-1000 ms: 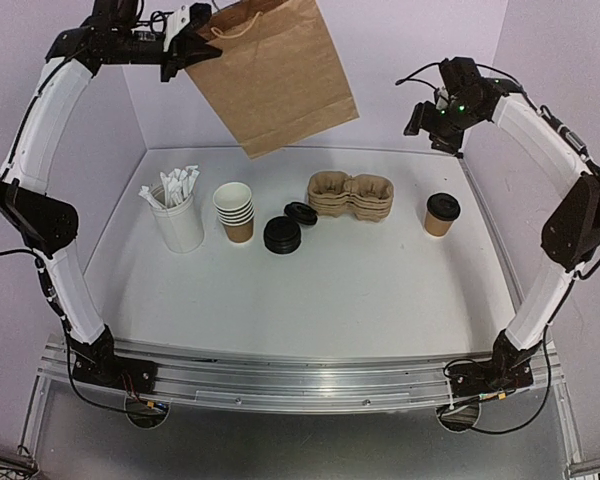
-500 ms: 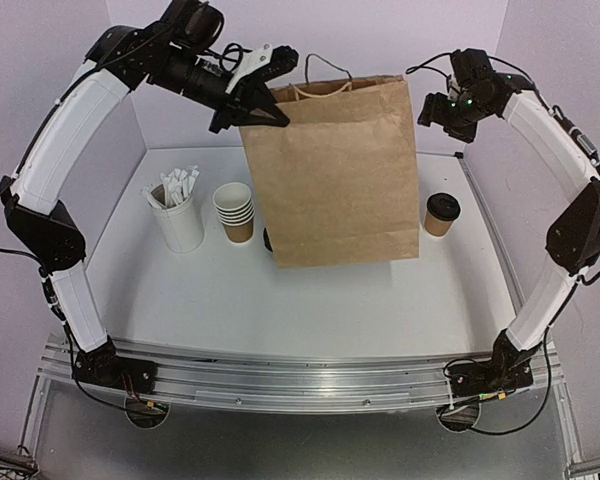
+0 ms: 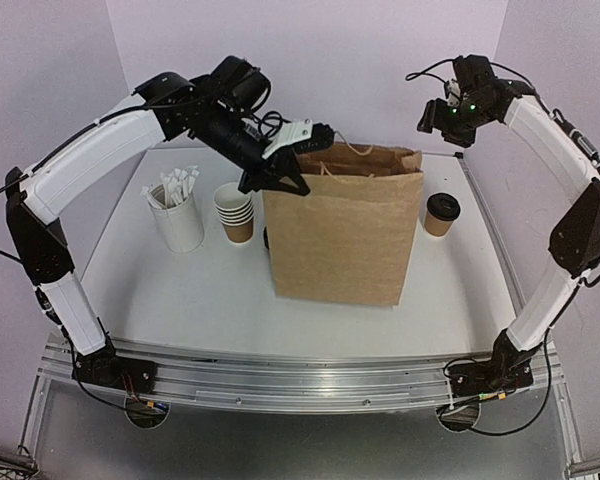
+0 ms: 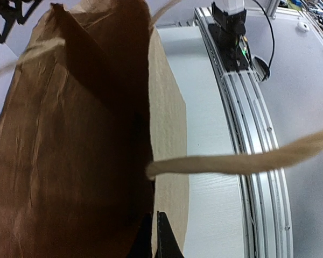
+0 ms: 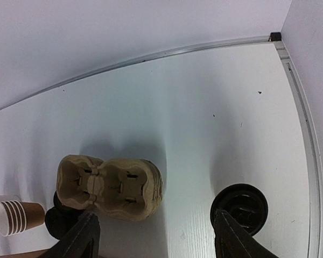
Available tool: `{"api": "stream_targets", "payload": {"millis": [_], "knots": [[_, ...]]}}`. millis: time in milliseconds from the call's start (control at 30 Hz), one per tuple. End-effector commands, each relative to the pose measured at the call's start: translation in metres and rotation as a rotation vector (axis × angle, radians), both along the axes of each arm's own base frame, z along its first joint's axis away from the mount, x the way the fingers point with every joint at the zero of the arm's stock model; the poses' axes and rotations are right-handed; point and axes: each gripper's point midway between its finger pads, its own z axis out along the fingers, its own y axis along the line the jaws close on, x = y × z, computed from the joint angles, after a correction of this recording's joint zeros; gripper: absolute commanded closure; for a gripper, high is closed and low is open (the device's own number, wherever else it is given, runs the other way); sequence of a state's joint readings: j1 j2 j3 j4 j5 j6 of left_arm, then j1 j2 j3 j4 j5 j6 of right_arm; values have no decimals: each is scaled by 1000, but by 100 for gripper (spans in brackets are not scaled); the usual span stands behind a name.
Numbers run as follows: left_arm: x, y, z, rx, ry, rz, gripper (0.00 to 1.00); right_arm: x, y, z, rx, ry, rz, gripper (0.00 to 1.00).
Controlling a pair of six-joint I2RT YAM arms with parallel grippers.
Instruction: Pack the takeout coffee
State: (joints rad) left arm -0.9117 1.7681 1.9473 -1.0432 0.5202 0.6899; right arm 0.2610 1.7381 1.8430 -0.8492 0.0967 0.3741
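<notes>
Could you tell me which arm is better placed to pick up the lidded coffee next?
The right arm: its jaws hang open and empty, with the takeout coffee on its side of the table. The left arm has its jaws shut on the paper bag.

The top external camera looks down from above and behind the arm bases, wide enough to hold the whole table [image 3: 180, 290]. The left wrist camera sits tight against the paper bag [image 4: 70, 150], facing down its side toward the near rail [image 4: 253, 161]. The right wrist camera looks down from high over the far right, sharing the takeout coffee [image 5: 239, 208] and stacked cups [image 5: 16, 217] with the top view.
</notes>
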Motion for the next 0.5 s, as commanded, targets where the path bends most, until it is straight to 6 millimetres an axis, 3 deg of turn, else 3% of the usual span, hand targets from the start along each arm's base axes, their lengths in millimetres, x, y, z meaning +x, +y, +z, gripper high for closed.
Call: {"api": "stream_targets", "payload": {"millis": [0,233,467], "knots": [[-10,9,15,-134,-122,-1,100,-12,5,19,45,-59,-2,32],[-35,13,-9,-129,-185,-30,100,-14,22,11,84,-40,-7,33],[-39,21,10,-111,-136,39,100,-15,46,20,94,-60,26,33]]}}
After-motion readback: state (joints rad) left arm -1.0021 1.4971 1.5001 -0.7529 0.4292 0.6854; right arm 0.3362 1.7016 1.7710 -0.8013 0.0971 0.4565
